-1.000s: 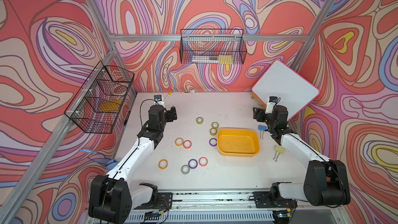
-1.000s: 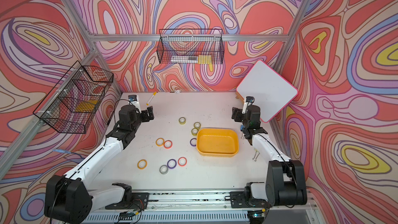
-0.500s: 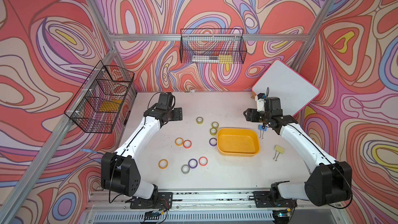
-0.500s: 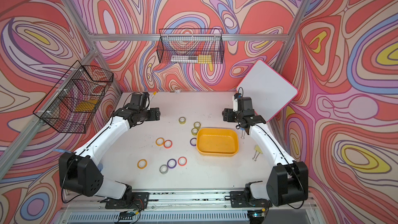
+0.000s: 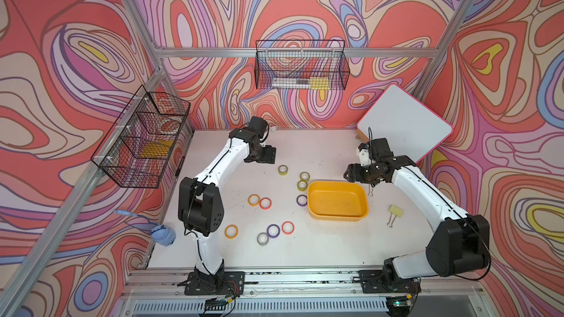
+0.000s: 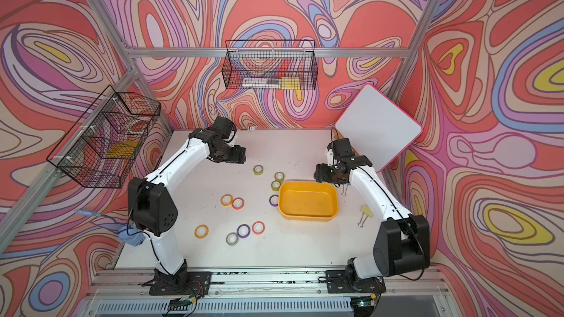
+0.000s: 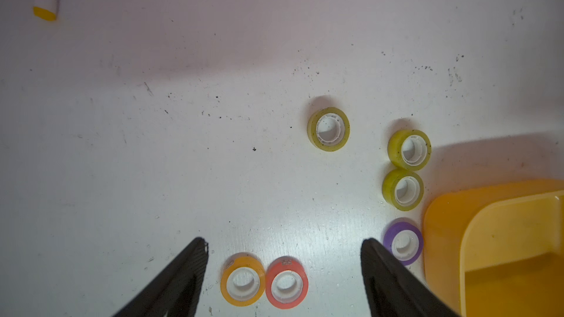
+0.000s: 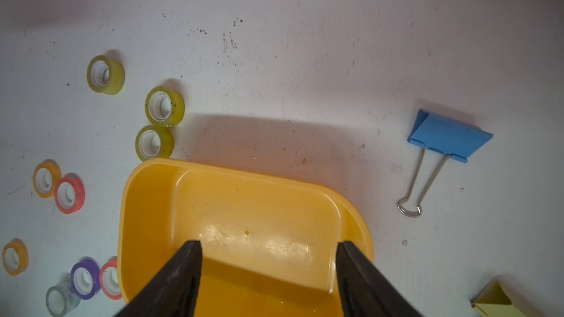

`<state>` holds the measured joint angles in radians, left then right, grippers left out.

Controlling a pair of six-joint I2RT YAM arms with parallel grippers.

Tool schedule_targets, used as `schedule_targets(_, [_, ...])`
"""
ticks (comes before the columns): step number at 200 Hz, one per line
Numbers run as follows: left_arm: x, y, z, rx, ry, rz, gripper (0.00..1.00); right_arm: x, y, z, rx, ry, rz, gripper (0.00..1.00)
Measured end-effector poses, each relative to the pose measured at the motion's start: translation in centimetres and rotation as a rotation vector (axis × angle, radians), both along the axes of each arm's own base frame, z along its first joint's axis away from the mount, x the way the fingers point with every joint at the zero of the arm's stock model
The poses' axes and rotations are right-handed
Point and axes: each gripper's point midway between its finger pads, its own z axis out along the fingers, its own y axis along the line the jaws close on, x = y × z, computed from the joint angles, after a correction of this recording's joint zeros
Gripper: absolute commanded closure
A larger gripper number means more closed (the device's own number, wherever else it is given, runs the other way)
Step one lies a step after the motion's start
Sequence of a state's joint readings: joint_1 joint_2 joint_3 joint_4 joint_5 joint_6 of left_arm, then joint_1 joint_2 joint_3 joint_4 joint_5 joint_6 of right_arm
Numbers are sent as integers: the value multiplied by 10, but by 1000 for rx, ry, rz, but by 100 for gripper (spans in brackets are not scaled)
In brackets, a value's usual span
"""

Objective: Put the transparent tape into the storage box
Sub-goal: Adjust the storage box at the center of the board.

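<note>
1. Swirl-patterned walls enclose a white bench on which small tape rolls are scattered flat. Two wire baskets are hung on the walls, away from the work.
2. The left tool is held above the bench with its jaws wide apart and nothing between them. That spread is judged to be kept so that a roll lying flat can be straddled from above.
3. The right tool is likewise parted and empty, and is poised over the far rim of the storage box, probably so that the box can be steadied or a nearby roll reached.
4. Nearest the left tool lie three yellow-green rolls, two of them touching each other just beside the box's corner. They look translucent, so they are judged to count as transparent.
5. The transparent tape is taken to be the yellow-green roll nearest the left tool. It lies flat outside the box and apart from both tools.
6. The storage box is set open side up and is seen to be empty, so a roll could simply be released above it. Nothing has yet been gripped, and the task is judged to be at its approach step.
</note>
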<state>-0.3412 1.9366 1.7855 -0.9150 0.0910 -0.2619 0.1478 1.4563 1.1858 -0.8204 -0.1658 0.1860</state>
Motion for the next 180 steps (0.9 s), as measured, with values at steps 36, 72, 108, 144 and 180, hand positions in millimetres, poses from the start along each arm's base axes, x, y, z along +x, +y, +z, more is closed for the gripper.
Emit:
schedule_targets(36, [4,-29,-30,14,96,-53,22,-3,1,-1,9,17,-2,28])
schedule_targets(72, [12,-52,-48,36,134,-80,21,-4,2,-1,17,21,-5,27])
schedule_targets(108, [19,-58,-68,51,162,-54,26,-4,3,-1,28,24,-9,28])
schedule_targets(144, [30,-59,-83,66,169,-37,35,-6,5,-2,41,34,-21,29])
schedule_targets(180, [36,-59,-97,77,176,-30,31,-11,4,-5,45,44,-27,28])
